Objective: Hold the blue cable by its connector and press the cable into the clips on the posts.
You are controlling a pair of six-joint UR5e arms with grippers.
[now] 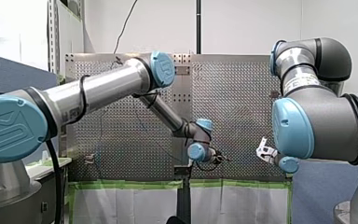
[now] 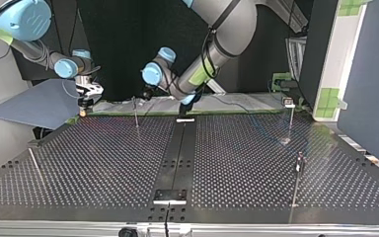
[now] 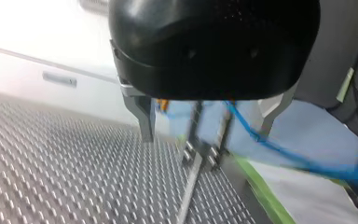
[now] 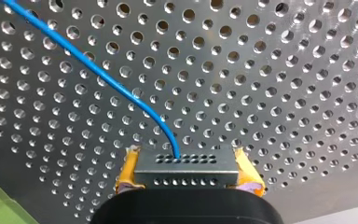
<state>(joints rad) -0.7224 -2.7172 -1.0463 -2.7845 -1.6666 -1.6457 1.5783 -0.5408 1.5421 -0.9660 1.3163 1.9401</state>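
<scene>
In the right wrist view my right gripper (image 4: 187,161) is shut, its yellow pads (image 4: 127,170) clamped on a grey metal connector (image 4: 186,176) with rows of holes. The blue cable (image 4: 98,70) leaves the connector and curves away over the perforated table. My left gripper (image 3: 205,136) stands open, metal fingers (image 3: 144,119) wide apart just above the table. Ahead of them, past the gap, stands a thin post (image 3: 193,140), and the blue cable (image 3: 279,149) runs off to one side. In the top view my right gripper (image 2: 83,108) hangs at the far left edge of the table.
Thin upright posts stand on the perforated table (image 2: 103,163): two left of centre (image 2: 136,112), two at the right (image 2: 290,118) (image 2: 298,170). A black centre strip (image 2: 177,153) runs down the table. Green tape (image 3: 261,196) lines the table's edge.
</scene>
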